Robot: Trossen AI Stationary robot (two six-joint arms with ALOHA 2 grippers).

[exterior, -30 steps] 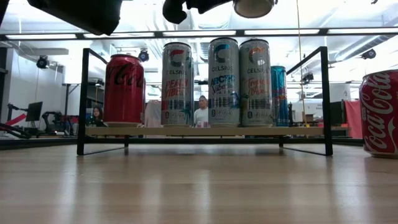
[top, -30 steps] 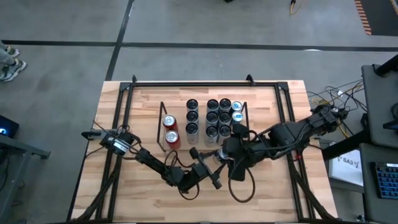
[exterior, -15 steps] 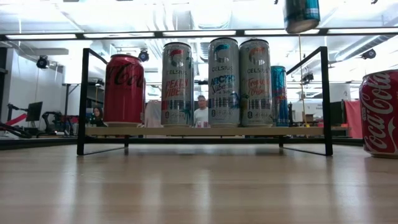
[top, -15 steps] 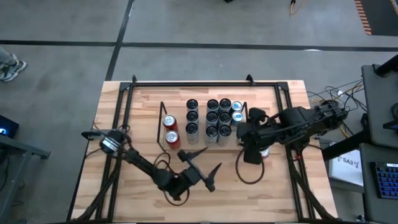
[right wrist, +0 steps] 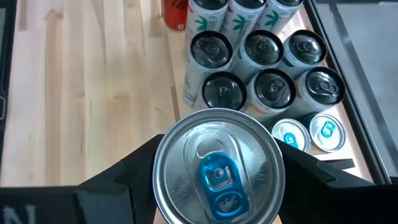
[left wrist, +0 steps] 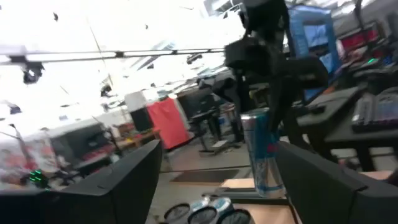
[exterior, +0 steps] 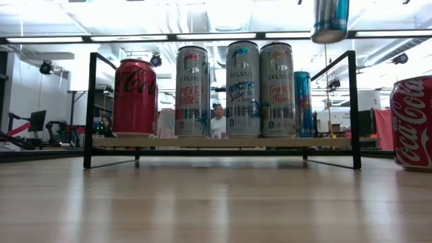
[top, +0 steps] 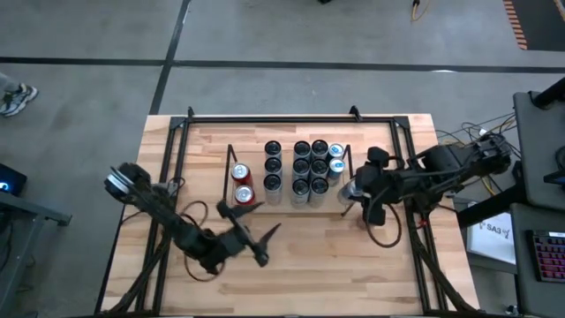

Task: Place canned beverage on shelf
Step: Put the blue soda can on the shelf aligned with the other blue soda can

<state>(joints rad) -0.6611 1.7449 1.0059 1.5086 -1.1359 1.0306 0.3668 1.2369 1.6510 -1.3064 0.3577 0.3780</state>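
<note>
Can, silver with a blue tab, sits in the right gripper, whose jaws are clamped on its side wall; it hangs upright in the air just off the shelf at its right end, above the desk. In the low view the can's bottom shows high over the rack's end frame. The rack already holds rows of tall cans, two small blue-topped ones at the right end, and two red cans at its other end. A further red can stands on the desk outside the rack.

I judge the can stiff enough if full, but thin-walled, smooth and likely to slip or dent under a hard squeeze; mid-height on the wall is the safe place to grip. Free space looks tight among its neighbours.

The left gripper moves over the bare desk in front of the rack, jaws spread wide and empty.
</note>
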